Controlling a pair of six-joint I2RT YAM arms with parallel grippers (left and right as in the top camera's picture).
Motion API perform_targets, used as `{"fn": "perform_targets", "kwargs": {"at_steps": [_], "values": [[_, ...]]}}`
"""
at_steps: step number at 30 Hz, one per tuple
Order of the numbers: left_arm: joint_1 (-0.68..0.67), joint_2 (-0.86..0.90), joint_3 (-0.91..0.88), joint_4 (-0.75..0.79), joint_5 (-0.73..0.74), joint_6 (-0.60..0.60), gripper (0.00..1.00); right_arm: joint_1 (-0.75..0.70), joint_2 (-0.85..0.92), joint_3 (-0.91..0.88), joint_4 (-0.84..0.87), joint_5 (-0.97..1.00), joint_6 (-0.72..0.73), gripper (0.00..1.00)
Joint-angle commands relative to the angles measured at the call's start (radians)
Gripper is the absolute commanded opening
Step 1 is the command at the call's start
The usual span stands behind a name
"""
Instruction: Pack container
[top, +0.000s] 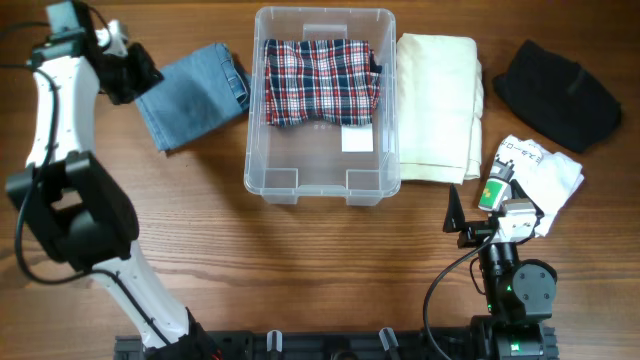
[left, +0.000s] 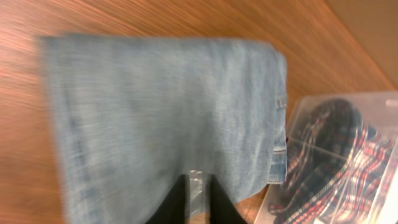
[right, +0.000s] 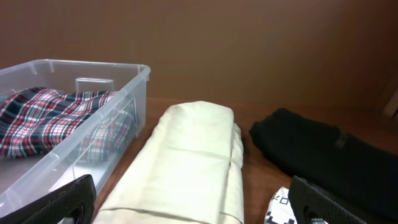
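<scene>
The clear container stands at the back middle, with a white label on its floor and a red plaid cloth in its far half. It also shows in the left wrist view and the right wrist view. Folded blue jeans lie flat to its left. My left gripper is at the jeans' left end, and its fingers are close together over the denim. My right gripper is open and empty at the front right.
A folded cream cloth lies against the container's right side and shows in the right wrist view. A black garment lies at the far right. A white printed garment lies next to my right gripper.
</scene>
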Motion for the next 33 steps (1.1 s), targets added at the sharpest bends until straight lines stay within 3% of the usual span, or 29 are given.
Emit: {"fn": "perform_targets", "kwargs": {"at_steps": [1,2,4,5,14,21,33], "values": [[0.024,-0.011,0.001,-0.033,-0.117,-0.051,0.54,-0.004,-0.004,-0.001,0.005,0.009,-0.005,1.0],[0.028,-0.006,0.001,-0.044,-0.117,-0.051,0.78,-0.004,-0.004,-0.001,0.005,0.009,-0.005,1.0],[0.038,-0.001,-0.01,-0.046,-0.121,-0.05,0.97,-0.004,-0.004,-0.001,0.005,0.009,-0.005,1.0],[0.045,0.004,-0.022,-0.038,-0.122,-0.05,1.0,-0.004,-0.004,-0.001,0.005,0.009,-0.005,1.0],[0.066,0.017,-0.199,0.095,-0.14,-0.05,1.0,-0.004,-0.004,-0.001,0.005,0.009,-0.005,1.0],[0.058,0.017,-0.354,0.301,-0.14,-0.05,1.0,-0.004,-0.004,-0.001,0.005,0.009,-0.005,1.0],[0.004,0.018,-0.379,0.427,-0.14,-0.05,0.9,-0.004,-0.004,-0.001,0.005,0.009,-0.005,1.0]]}}
